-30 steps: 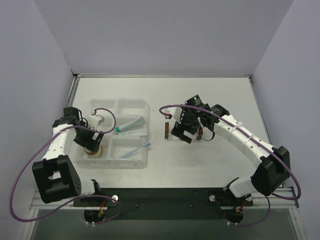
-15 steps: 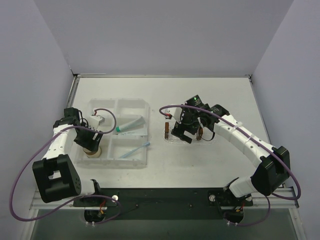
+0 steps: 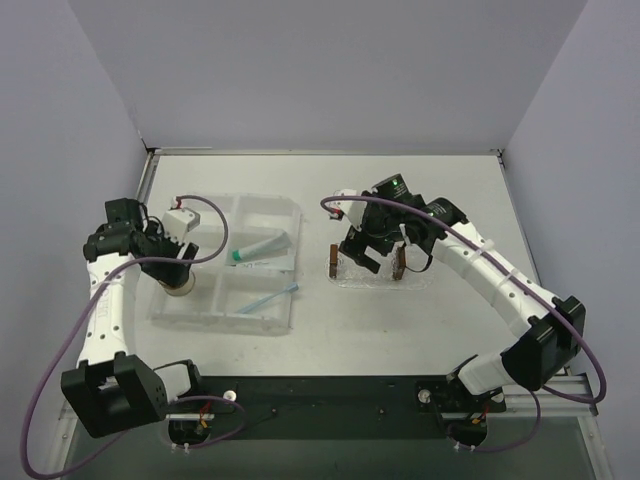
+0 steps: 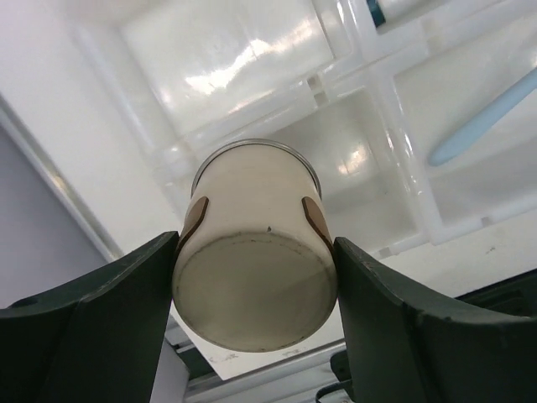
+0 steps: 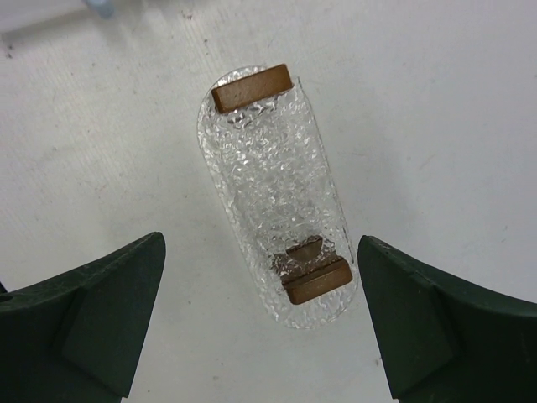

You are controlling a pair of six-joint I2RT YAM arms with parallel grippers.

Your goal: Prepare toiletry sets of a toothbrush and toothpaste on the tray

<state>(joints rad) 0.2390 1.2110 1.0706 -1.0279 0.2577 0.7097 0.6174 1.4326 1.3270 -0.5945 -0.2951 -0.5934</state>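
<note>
Nearest the arm bases, the slim light-blue translucent toothbrush (image 3: 268,299) lies slantwise in the near right compartment of the large clear rectangular plastic box (image 3: 240,212), which sits on the left half of the white bench (image 3: 330,180). The left wrist view shows the brush's end (image 4: 487,122) beyond a divider wall.

On the box's near left side, the left fingers (image 4: 109,319) are clamped on the round beige jar (image 4: 252,260), one brown pad pressed to each of its sides. The jar hangs over the near left compartment, clear of the box floor.

To the right, apart from the box, the small clear oval tray (image 5: 277,176) with a bumpy, sparkly surface lies flat on the bench, a brown block-shaped end piece (image 5: 252,88) at each end. No toothbrush or tube lies on it. The right fingers (image 5: 92,311) hover above it, spread wide apart and holding nothing.

Farther back, the pale grey-white toothpaste tube (image 3: 265,247) with a teal-green cap lies in the middle right compartment of the box.
</note>
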